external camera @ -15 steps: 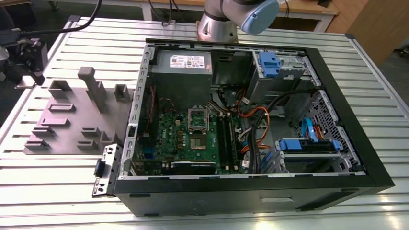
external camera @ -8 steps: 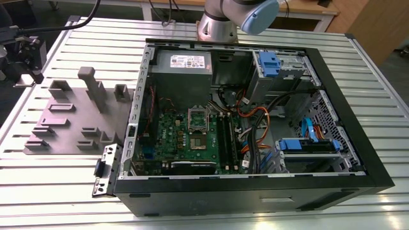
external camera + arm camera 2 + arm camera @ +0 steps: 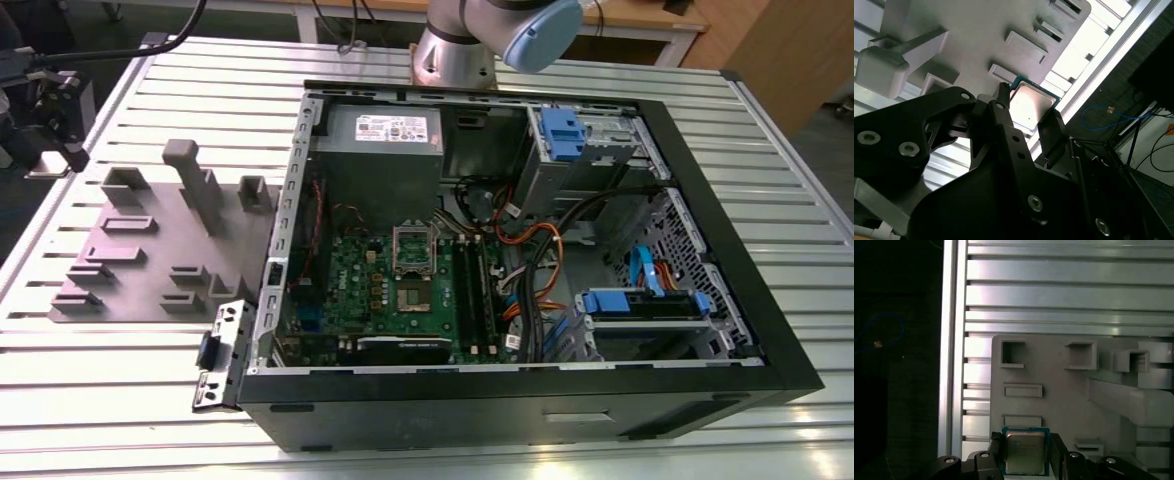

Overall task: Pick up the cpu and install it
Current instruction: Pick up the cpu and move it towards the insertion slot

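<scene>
Second wrist view: gripper (image 3: pixel 1028 106) pinches the cpu (image 3: pixel 1031 100) by two opposite edges, at the grey fixture tray (image 3: pixel 979 30). Grasp looks made; install on the motherboard (image 3: pixel 380 275) not yet done.

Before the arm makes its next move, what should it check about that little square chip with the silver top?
1. Small square silver-topped cpu sits inside the black gripper: ok.
2. Fingers meet both its edges in the first wrist view: ok.
3. Cpu lifted clear of the grey moulded tray: ok.
4. Upright silver socket frame on the green motherboard stands open: ok.
5. Black computer case lies open: ok.
</scene>
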Robot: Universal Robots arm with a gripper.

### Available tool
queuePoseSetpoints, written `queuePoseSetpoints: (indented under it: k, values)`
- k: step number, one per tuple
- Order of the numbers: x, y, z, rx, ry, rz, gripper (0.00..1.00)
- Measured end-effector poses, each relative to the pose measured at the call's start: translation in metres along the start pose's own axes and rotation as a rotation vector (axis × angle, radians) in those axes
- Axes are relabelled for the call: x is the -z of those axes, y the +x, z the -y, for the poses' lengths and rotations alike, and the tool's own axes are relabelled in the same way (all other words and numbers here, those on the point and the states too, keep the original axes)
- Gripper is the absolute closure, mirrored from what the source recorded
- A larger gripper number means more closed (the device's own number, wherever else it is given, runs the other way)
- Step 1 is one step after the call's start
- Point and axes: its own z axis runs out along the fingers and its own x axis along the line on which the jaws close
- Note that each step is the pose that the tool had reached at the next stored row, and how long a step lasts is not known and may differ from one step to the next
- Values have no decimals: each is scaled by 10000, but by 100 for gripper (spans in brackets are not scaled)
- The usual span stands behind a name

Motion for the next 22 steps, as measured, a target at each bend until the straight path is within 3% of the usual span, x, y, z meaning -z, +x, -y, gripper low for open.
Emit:
queuePoseSetpoints:
  k: [22]
  values:
    - [29,0,-2,-181,97,2,53]
